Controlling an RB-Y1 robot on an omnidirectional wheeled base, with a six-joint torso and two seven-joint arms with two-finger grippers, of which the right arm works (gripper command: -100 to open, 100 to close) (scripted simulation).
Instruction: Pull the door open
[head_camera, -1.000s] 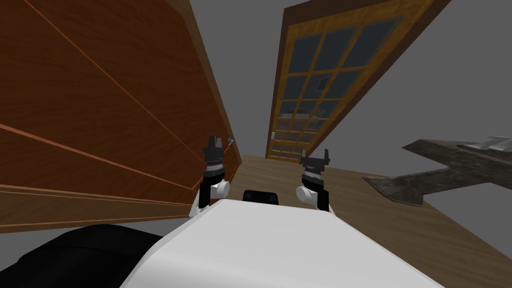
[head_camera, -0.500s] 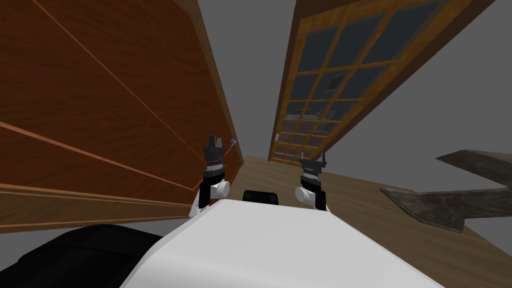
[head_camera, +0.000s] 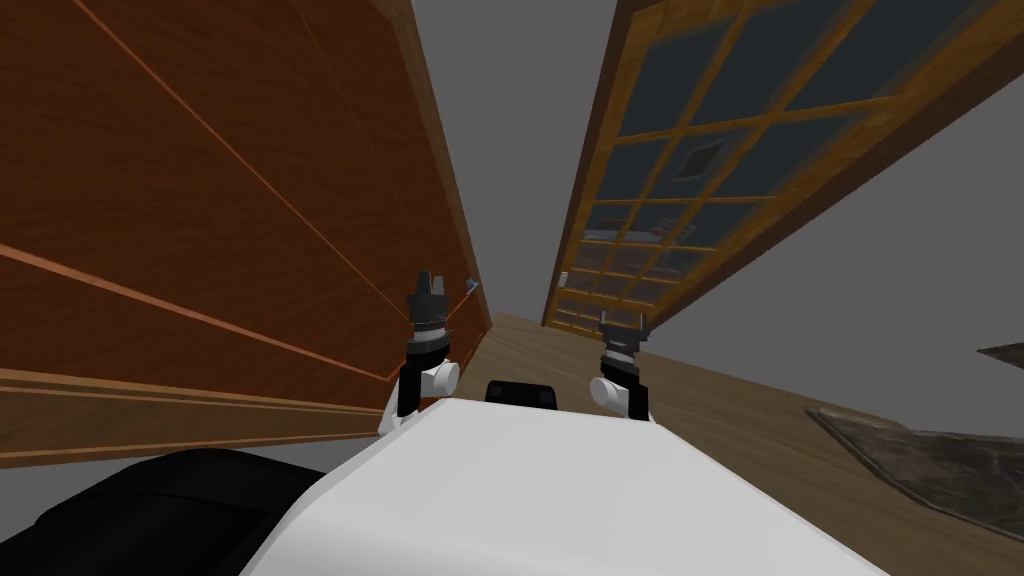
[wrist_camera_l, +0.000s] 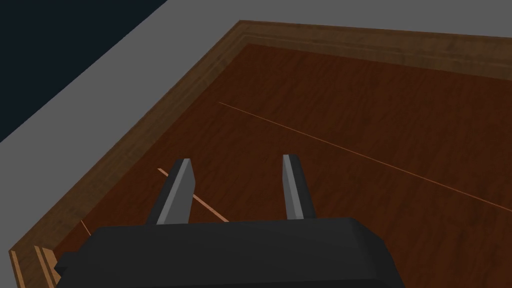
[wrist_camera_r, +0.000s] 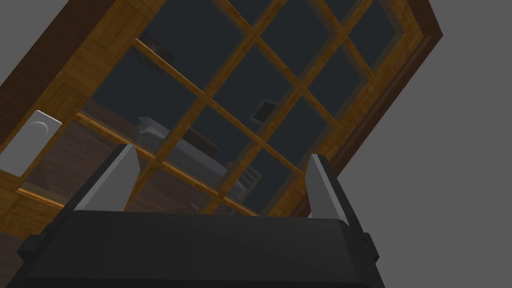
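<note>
Far over on the left, a big brown wooden door (head_camera: 200, 200), flat and close. Next to it, the left gripper (head_camera: 430, 278): faces the brown wood, fingers (wrist_camera_l: 176, 195) only part way open, holds nothing, touches nothing. Just past that gripper, a tiny grey-blue bit (head_camera: 470, 287) by the brown door's far edge; too small to name.

Further along, in the middle, a strip of grey wall (head_camera: 520, 150) and some wooden floor (head_camera: 540, 345). Then the right gripper (head_camera: 623, 318): stands spread wide, grips nothing, looks straight at the glass door (head_camera: 700, 170).

Looks like the door to pull, though hard to be sure. Stands ahead and to the right, shut as far as can be seen, well apart from both grippers. Has a light wooden frame, thin wooden bars and many dark panes. Carries a small pale plate (wrist_camera_r: 30, 140) on one side of the frame, seen from the right wrist; no clear knob or lever on it.

Probably swings stiff and a bit heavy, being tall with lots of glass. Breaks if hit, so no pushing on the panes. Best to take hold by the pale plate, the likely spot for a handle, far from the hinges, for an easier pull. Slips easily under thin smooth fingers, so needs a firm squeeze before any pull. Calls for coming closer first.

Last, on the far right, part of a dark, marbled piece of furniture.
</note>
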